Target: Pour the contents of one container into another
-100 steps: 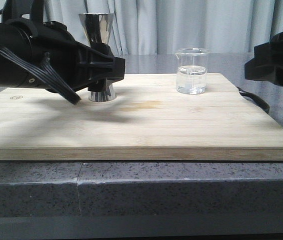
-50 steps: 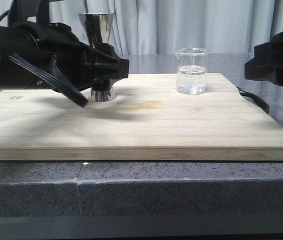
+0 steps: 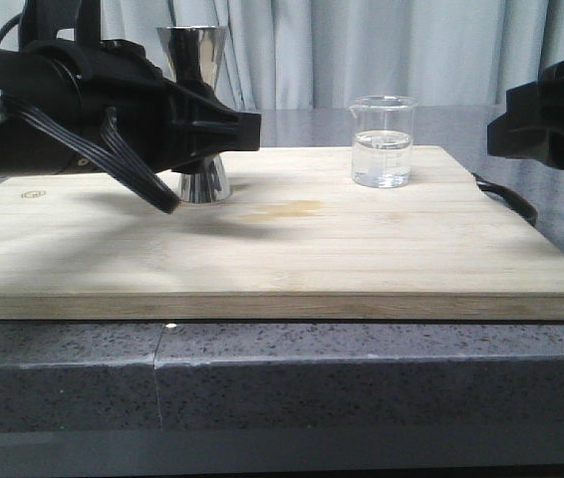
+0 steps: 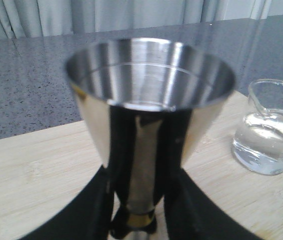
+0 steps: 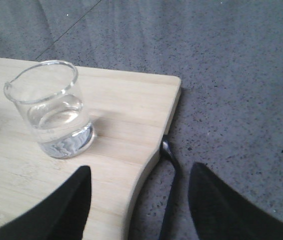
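Steel jigger [image 3: 194, 110]: standing upright, upper left of front view, on wooden board [image 3: 292, 249]; waist sitting between fingers of left tool [image 4: 134, 220], closing narrow around it. Glass beaker [image 3: 383, 140]: resting upper centre-right, part-filled, clear liquid. Right tool [image 5: 139, 200]: hovering wide, holding nothing, beside board edge over desk [image 5: 241, 85].

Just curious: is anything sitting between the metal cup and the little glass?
No. In the front view only bare board separates the metal cup and the glass.
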`<state>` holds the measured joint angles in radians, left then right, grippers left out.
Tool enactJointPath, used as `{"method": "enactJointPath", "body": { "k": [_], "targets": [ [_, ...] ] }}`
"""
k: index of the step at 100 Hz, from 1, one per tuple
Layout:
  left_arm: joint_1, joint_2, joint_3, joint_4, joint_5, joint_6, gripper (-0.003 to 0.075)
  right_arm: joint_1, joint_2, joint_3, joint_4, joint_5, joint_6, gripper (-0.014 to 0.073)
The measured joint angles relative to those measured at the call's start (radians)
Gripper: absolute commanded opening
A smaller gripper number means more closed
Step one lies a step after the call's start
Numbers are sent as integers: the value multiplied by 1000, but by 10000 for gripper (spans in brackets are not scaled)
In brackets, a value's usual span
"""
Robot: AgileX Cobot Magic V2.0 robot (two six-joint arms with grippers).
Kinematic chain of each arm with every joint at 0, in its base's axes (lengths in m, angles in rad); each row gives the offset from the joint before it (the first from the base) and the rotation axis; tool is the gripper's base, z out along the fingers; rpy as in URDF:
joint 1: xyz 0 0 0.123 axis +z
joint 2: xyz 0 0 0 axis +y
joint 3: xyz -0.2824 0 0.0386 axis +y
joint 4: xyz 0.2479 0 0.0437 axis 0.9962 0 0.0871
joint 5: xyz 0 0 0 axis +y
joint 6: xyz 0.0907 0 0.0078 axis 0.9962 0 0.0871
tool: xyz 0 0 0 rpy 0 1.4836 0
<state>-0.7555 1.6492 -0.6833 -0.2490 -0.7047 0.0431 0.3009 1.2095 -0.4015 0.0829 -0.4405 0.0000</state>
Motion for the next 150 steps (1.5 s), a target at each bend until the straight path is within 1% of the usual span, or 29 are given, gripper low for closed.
{"method": "enactJointPath", "body": {
  "k": [3,5,21,35,41,54,63,82,89,94,150],
  "targets": [
    [0,0,0,0,-3,0,-8,0,0,0,0,0,0,382],
    [0,0,0,2,-4,0,-20,0,0,0,0,0,0,382],
    [0,0,0,2,-9,0,-20,0,0,0,-26,-11,0,382],
    [0,-2,0,2,-4,-22,-20,16,8,0,-74,-81,19,383],
    [-1,-16,0,7,17,-43,-20,26,22,0,-90,-108,26,383],
    [-15,-69,0,31,48,-51,-20,39,74,0,-107,-151,27,386],
    [-25,-113,-8,42,86,-53,-20,46,119,0,-119,-206,27,391],
    [-30,-167,-26,72,163,-53,-20,50,214,0,-165,-339,27,504],
    [-30,-180,-26,73,167,-53,-20,50,241,0,-170,-372,27,530],
    [-30,-190,-26,74,169,-53,-20,50,259,-2,-172,-392,27,533],
    [-30,-204,-26,75,198,-53,-20,50,398,-134,-206,-429,29,531]
  ]
}}
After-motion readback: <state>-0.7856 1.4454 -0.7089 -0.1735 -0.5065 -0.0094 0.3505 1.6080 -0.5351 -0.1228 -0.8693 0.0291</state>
